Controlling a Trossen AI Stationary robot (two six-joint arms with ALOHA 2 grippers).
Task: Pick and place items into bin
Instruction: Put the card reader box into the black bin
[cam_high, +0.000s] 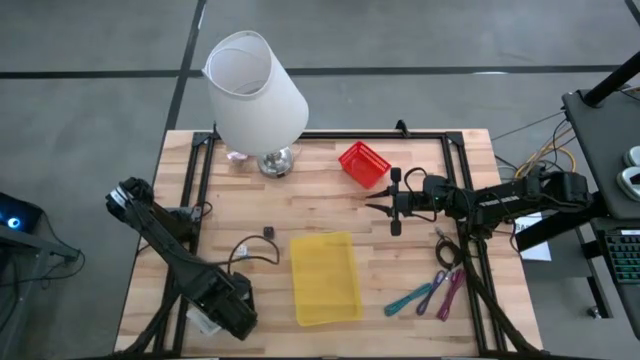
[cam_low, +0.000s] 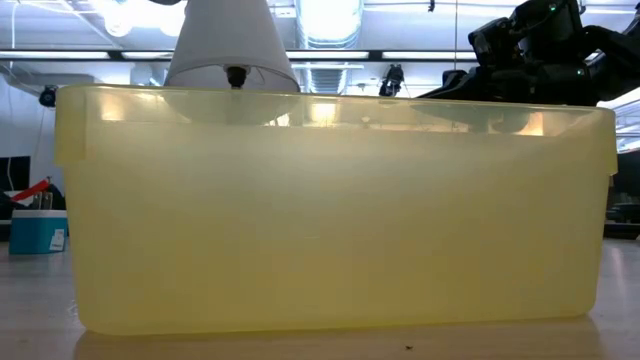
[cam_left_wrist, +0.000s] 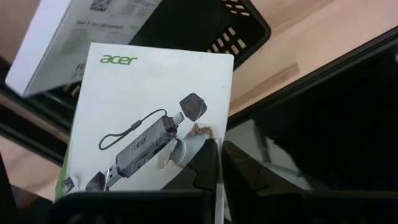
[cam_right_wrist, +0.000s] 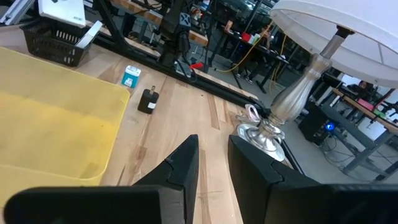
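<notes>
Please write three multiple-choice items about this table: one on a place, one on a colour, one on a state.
1. Where are the teal and pink-purple thin strips?
A. Inside the yellow translucent plastic bin
B. On the wood, on the bin's right-arm side
C. Under the lamp

2. What colour is the small mesh basket beside the big white lamp?
A. Blue
B. Green
C. Red

3. How is the left end effector?
A. Shut
B. Wide open
C. Holding a strip

Key: 1 B, the high view shows them outside the bin; 2 C, it is plainly red; 3 A, its fingers meet in the left wrist view.

Yellow bin (cam_high: 325, 278), red basket (cam_high: 364, 163), white lamp (cam_high: 254, 90), teal strip (cam_high: 406, 300).
</notes>
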